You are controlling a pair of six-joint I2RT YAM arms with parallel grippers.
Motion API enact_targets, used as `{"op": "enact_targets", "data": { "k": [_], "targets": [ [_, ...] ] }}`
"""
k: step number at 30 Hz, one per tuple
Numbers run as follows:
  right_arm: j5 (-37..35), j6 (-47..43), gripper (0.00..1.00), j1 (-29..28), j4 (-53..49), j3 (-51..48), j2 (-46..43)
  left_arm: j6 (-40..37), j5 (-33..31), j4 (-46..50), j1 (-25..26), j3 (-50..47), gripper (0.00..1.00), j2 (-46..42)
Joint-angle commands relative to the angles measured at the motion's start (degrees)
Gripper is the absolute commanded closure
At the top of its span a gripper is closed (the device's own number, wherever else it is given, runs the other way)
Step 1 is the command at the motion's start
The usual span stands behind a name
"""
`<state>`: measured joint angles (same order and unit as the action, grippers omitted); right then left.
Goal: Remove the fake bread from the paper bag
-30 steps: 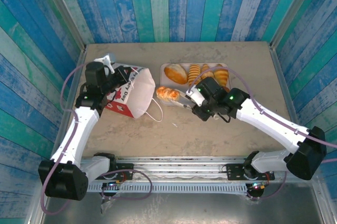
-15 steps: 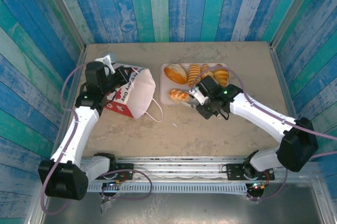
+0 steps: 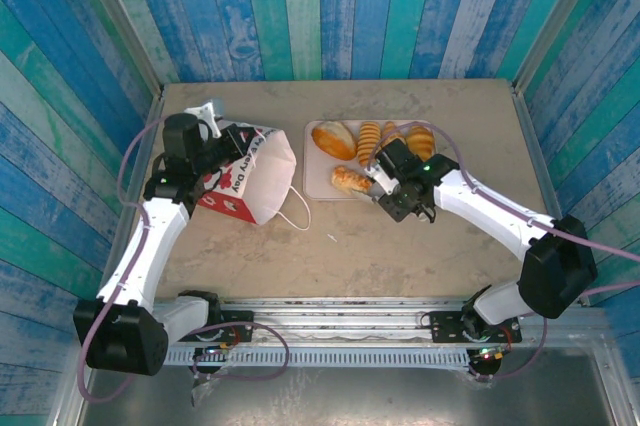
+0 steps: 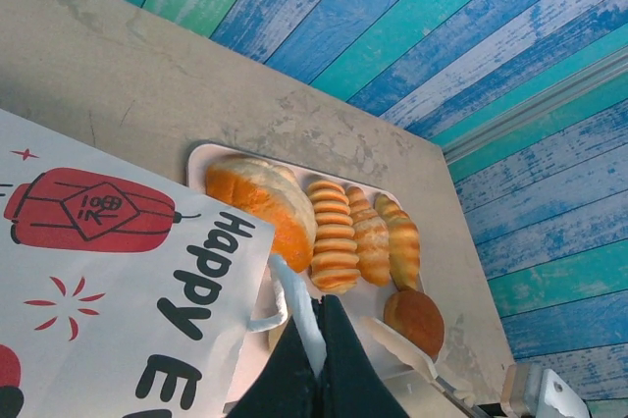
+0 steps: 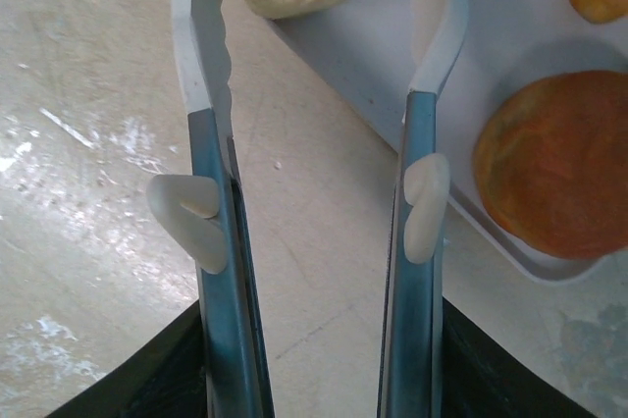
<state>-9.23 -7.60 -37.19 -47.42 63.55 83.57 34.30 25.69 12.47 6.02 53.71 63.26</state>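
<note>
Right now my right gripper point(image 5: 322, 6) has its jaws parted with nothing between them, the tips straddling the edge of the tray point(image 5: 510, 6). One roll of the fake bread point(image 3: 350, 180) lies on that tray at the gripper's nine o'clock, with more pieces at twelve. My left gripper point(image 4: 314, 354) is pinched tight on the string handle point(image 4: 292, 295) of the paper bag point(image 3: 250, 178). The bag sits at the tray's nine o'clock, white top toward it.
</note>
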Motion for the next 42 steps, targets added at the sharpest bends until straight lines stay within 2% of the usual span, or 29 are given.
{"op": "enact_targets", "data": {
  "k": [1,10,17,22,33,42],
  "targets": [
    [-3.5,-0.8,0.47,0.8,-2.0,1.0,-0.7,-1.0,1.0,0.2,0.1,1.3,0.99,0.7],
    [-4.9,0.7,0.50,1.9,-4.7,1.3,-3.0,-0.8,1.1,-0.2,0.1,1.3,1.00,0.7],
    [6.6,-0.3,0.49,1.9,-3.1,4.7,-5.1,-1.0,0.6,-0.1,0.1,1.0,1.00,0.2],
    [11.2,-1.0,0.49,1.4,-2.8,10.1,0.9,-0.9,0.5,0.1,0.1,1.0,1.00,-0.2],
    [8.4,-1.2,0.47,-0.6,-2.4,16.1,12.1,-1.8,-0.8,1.0,0.1,0.4,1.00,-1.4],
    [6.2,8.7,0.52,-1.3,-5.3,16.2,14.4,-1.7,-0.9,0.7,0.2,0.2,1.00,-1.0]
  ]
}}
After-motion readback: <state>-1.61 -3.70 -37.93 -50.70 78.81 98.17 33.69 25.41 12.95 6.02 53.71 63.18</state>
